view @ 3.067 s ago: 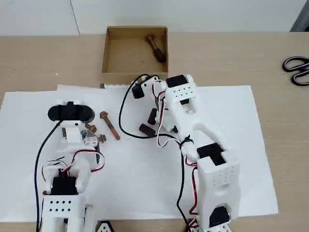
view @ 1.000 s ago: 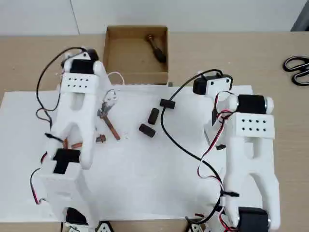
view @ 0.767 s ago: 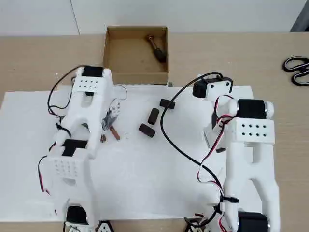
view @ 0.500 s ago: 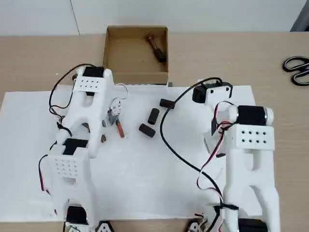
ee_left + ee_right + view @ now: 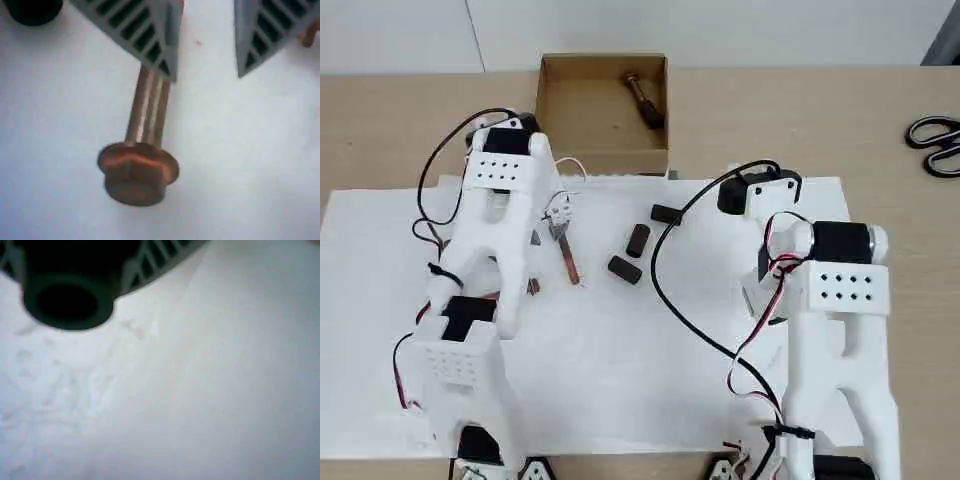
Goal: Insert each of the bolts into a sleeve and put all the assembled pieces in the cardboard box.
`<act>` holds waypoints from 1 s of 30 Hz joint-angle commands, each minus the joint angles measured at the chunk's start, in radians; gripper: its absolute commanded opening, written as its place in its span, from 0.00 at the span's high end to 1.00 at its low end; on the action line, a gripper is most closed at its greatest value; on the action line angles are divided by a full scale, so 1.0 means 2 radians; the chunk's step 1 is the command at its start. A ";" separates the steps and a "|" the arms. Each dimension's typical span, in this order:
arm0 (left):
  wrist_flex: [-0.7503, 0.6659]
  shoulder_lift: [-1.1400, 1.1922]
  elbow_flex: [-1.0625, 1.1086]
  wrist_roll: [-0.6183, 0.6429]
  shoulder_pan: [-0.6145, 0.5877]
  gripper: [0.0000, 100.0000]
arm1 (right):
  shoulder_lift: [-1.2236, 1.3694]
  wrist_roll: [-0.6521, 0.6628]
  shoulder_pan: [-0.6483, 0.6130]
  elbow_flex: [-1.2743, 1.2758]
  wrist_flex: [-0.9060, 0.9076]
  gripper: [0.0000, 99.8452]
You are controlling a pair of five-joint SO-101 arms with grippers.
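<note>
The bolt (image 5: 142,150) is lying flat on the white paper (image 5: 620,380), at 6 o'clock from the cardboard box (image 5: 548,100) and at 9 o'clock from 3 loose sleeves (image 5: 638,240). The left gripper (image 5: 205,70) is hovering over it with jaws spread, 1 finger's tip covering the shaft and nothing pinched. The right gripper (image 5: 75,270) is sitting at 3 o'clock from those sleeves and appears to be pinching a black sleeve (image 5: 67,304), bore end showing.

Judging by this, 1 assembled piece (image 5: 643,98) is resting in the box. This bolt is not yet lifted or mated, and another small rusty bolt (image 5: 532,286) is peeking out beside the left arm, at 7 o'clock from the first.

The right arm's black cable (image 5: 655,275) is looping across the paper just beside the sleeves and could snag. Scissors (image 5: 935,142) are lying at the table's 3 o'clock edge, well apart.
</note>
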 commanded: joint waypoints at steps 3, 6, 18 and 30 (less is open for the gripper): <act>-0.007 -0.037 -0.020 -0.012 0.012 0.85 | -0.012 0.005 0.006 -0.003 -0.007 1.00; -0.021 -0.036 -0.020 -0.015 0.013 0.84 | -0.012 0.005 0.006 -0.003 -0.007 1.00; -0.059 0.018 -0.020 -0.016 0.011 0.84 | -0.012 0.005 0.006 -0.003 -0.007 1.00; -0.087 0.034 -0.020 -0.016 0.011 0.84 | -0.012 0.004 0.006 -0.003 -0.007 1.00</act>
